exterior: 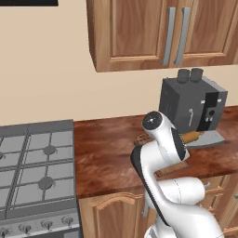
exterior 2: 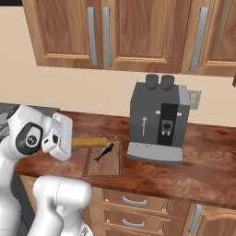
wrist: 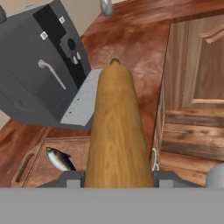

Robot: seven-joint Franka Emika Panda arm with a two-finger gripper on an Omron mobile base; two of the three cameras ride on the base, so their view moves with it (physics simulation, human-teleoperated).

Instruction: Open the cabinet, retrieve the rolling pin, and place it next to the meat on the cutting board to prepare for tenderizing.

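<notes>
The gripper (wrist: 118, 178) is closed on the rolling pin (wrist: 114, 131), its two fingers pressed against either side of the tan barrel near one end, so the pin juts straight out ahead of the hand. In the hand view the pin runs up the middle of the picture, its far knob (wrist: 114, 61) pointing toward the grey tray at the foot of the coffee machine (wrist: 41, 78). The pin is held in the air above the counter (exterior 2: 203, 170), not resting on anything.

In the right base view the pin (exterior 2: 94, 142) lies level, sticking out of the white hand toward the coffee machine (exterior 2: 159, 122), and it crosses over the far edge of the cutting board (exterior 2: 115, 166). The board lies flat near the counter's front edge, just beside the machine's tray. On it lies the meat (exterior 2: 104, 152), a small dark fish, near the board's middle and below the pin, apart from it.

In the left base view the pin's tip (exterior: 191, 136) shows past the arm, in front of the machine's base.

The cabinet (exterior 2: 69, 32) hangs on the wall above, both doors shut, grey bar handles (exterior 2: 91, 36) side by side.
</notes>
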